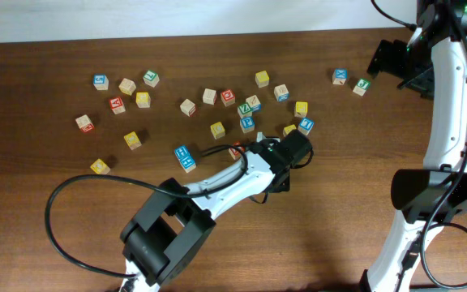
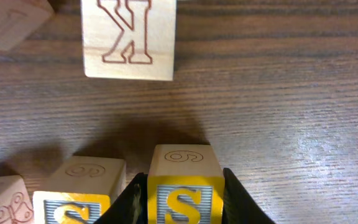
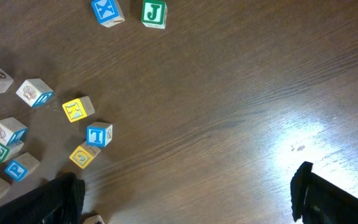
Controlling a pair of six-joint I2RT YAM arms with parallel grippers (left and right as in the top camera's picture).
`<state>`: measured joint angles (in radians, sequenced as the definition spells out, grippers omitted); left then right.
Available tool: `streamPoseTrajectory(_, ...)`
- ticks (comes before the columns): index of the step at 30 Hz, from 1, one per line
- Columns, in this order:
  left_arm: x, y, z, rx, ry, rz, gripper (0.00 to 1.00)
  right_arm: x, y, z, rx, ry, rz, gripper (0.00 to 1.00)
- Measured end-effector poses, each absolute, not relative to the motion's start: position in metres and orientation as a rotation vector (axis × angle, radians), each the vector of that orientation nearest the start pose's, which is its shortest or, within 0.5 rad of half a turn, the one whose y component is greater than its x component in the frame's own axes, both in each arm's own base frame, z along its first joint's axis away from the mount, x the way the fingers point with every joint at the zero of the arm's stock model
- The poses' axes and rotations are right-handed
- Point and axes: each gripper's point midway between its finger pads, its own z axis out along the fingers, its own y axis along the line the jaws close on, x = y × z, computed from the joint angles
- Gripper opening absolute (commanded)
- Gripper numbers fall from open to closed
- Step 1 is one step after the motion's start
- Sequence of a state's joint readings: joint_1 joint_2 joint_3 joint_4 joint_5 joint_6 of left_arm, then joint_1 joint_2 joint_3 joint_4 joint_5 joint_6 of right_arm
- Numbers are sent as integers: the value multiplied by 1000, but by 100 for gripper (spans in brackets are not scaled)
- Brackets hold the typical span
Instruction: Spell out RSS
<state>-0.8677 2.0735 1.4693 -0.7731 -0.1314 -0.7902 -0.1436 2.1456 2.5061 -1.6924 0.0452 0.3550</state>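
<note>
Overhead, we are seeing the left gripper [image 1: 297,148] just right of the table's [image 1: 23,203] centre, loose blocks [image 1: 217,130] crowding it from 9 to 1 o'clock, bare wood lying open from 3 to 6.

In the left wrist view, its jaws are pinching one yellow S cube [image 2: 180,199]. The second S cube [image 2: 73,208] is sitting just beside it at 9 o'clock, and a K block [image 2: 129,37] is standing apart at 11.

In the right wrist view, the right gripper [image 3: 185,180] is hanging spread wide over bare wood, an X block [image 3: 107,11] and J block [image 3: 154,14] at 11 o'clock.
</note>
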Motion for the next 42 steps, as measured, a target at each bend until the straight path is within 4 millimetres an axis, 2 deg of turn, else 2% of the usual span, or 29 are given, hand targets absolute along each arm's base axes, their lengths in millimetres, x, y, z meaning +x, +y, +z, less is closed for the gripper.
streamPoseTrajectory(2, 291, -315, 14, 93, 2934, -97, 43, 424, -69, 239, 722, 2808, -29, 98)
streamPoseTrajectory(7, 287, -311, 13, 87, 2957, -82, 49, 424, -69, 239, 722, 2808, -29, 98)
streamPoseTrajectory(9, 290, -310, 21, 77, 2944, -101, 49, 424, -69, 239, 723, 2807, -28, 98)
streamPoseTrajectory(13, 308, -303, 77, 7, 2860, -212, 49, 424, -69, 239, 723, 2808, -28, 98)
streamPoseTrajectory(16, 328, -294, 134, -22, 2750, -319, 51, 424, -69, 239, 723, 2808, -28, 98)
streamPoseTrajectory(17, 336, -280, 156, -42, 2712, -341, 57, 424, -69, 239, 724, 2808, -28, 98)
streamPoseTrajectory(18, 342, -267, 170, -69, 2687, -348, 65, 424, -69, 239, 723, 2807, -28, 98)
streamPoseTrajectory(19, 348, -229, 186, -152, 2679, -307, 80, 424, -69, 239, 723, 2808, -28, 98)
streamPoseTrajectory(20, 357, -191, 200, -253, 2655, -273, 88, 424, -69, 239, 722, 2808, -29, 98)
streamPoseTrajectory(22, 357, -124, 204, -455, 2682, -169, 89, 424, -69, 239, 723, 2808, -28, 98)
streamPoseTrajectory(24, 347, -59, 195, -673, 2731, -50, 94, 424, -69, 239, 723, 2808, -28, 98)
streamPoseTrajectory(25, 344, -32, 192, -771, 2727, -8, 96, 424, -69, 239, 723, 2807, -28, 98)
streamPoseTrajectory(26, 342, -21, 190, -817, 2724, 7, 97, 424, -69, 239, 722, 2808, -29, 98)
streamPoseTrajectory(28, 338, -7, 179, -845, 2750, 5, 93, 425, -69, 239, 722, 2805, -28, 98)
streamPoseTrajectory(29, 338, -7, 176, -809, 2772, -19, 86, 427, -69, 240, 719, 2798, -21, 98)
streamPoseTrajectory(30, 336, -12, 171, -739, 2812, -64, 65, 426, -65, 239, 718, 2807, 6, 98)
streamPoseTrajectory(31, 332, -20, 163, -672, 2857, -92, 54, 426, -58, 239, 711, 2817, 62, 98)
streamPoseTrajectory(32, 326, -28, 153, -621, 2897, -110, 43, 425, -41, 235, 631, 2858, 187, 93)
streamPoseTrajectory(33, 321, -32, 146, -596, 2925, -114, 37, 424, -25, 229, 547, 2899, 273, 86)
streamPoseTrajectory(34, 318, -39, 134, -540, 2949, -119, 26, 416, -10, 214, 457, 2976, 299, 84)
streamPoseTrajectory(35, 311, -50, 119, -487, 2981, -129, 18, 404, 13, 188, 340, 3097, 287, 84)
streamPoseTrajectory(37, 308, -69, 99, -398, 2992, -179, 15, 383, 36, 159, 215, 3233, 244, 84)
streamPoseTrajectory(38, 307, -76, 93, -369, 2995, -194, 13, 378, 41, 153, 188, 3261, 232, 84)
streamPoseTrajectory(40, 298, -89, 87, -313, 3023, -216, 9, 376, 40, 153, 182, 3266, 211, 85)
streamPoseTrajectory(42, 298, -90, 87, -311, 3022, -217, 6, 366, 39, 167, 179, 3241, 208, 89)
